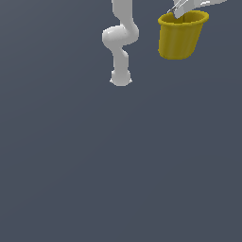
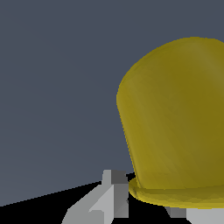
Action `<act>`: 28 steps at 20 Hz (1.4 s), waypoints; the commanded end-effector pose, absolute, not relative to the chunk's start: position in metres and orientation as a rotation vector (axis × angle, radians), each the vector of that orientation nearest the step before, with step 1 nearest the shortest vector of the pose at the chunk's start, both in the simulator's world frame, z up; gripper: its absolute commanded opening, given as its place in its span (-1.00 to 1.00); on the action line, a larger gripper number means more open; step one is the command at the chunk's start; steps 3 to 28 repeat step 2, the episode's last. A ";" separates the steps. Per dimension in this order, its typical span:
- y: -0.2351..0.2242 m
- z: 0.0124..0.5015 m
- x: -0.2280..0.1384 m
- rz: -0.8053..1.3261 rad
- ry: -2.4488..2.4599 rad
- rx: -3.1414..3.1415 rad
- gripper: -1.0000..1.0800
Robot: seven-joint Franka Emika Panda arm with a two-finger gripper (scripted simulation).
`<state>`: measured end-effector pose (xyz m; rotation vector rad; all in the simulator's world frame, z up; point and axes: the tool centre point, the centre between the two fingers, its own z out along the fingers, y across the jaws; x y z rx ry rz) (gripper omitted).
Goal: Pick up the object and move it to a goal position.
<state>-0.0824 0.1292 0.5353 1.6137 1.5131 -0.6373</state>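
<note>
Gripper (image 1: 182,10) pinches your mustard-yellow cup (image 1: 179,40) by its rim. You see the cup hanging upright beside the white arm (image 1: 121,40).

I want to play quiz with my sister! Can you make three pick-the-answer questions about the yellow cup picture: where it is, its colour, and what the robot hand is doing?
1. Where is the cup in the exterior view?
A. upper right
B. lower left
C. centre

2. What colour is it?
A. red
B. mustard yellow
C. green

3. What is the gripper doing?
A. hanging far from the cup
B. lying on the floor
C. gripping the cup's rim

Answers: 1 A, it sits near the top right corner. 2 B, both views show yellow. 3 C, the fingers meet the rim band.
</note>
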 end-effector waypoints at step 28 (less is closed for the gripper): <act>0.129 0.536 -0.082 -0.635 1.511 1.614 -1.00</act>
